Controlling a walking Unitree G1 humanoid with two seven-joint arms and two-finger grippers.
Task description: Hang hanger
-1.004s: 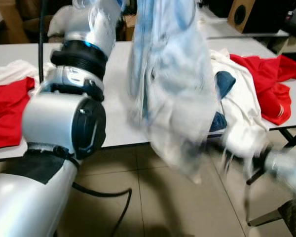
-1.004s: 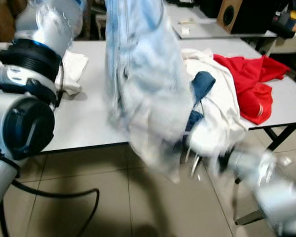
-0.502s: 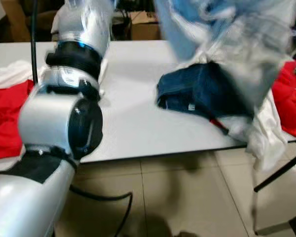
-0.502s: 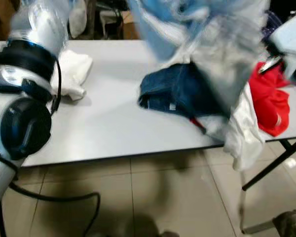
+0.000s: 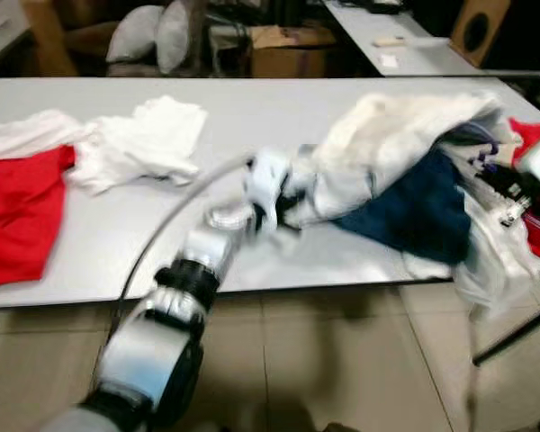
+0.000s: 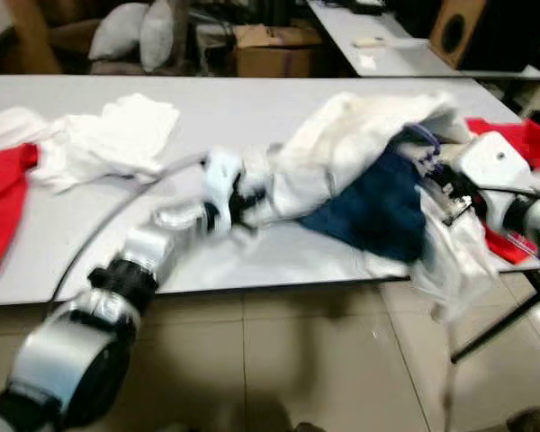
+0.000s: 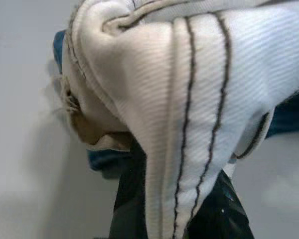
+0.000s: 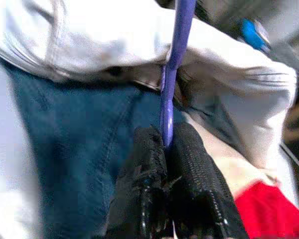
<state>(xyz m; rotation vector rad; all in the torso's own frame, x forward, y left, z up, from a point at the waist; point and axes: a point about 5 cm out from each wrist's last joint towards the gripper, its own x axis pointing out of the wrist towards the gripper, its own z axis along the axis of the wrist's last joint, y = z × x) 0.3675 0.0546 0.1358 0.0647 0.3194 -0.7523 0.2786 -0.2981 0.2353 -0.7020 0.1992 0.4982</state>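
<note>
The right gripper (image 8: 164,164) has its fingers (image 8: 194,184) pressed together on the thin purple hanger (image 8: 172,74), which rises from the pinch into a fold of pale cloth, with blue denim beside it. From across the room that gripper sits at the right end of the table (image 5: 207,117), in plain view over the edge of the heap. The left gripper (image 7: 179,209) has a fold of the white garment (image 5: 387,135) with dark piping draped between its black fingers (image 7: 217,209), which look closed on it. That arm reaches over the table's front edge to the left end of the same heap, its cable looping back behind it. The heap itself is the white garment over a navy piece (image 5: 423,211), spilling off the front edge, and it hides most of the hanger. Red cloth (image 6: 513,144) pokes out at the far right. Well apart to the left lie a white shirt (image 5: 139,144) and a red shirt (image 5: 18,216). Behind the table stand pillows (image 5: 157,31) and a cardboard box (image 5: 288,49).
</note>
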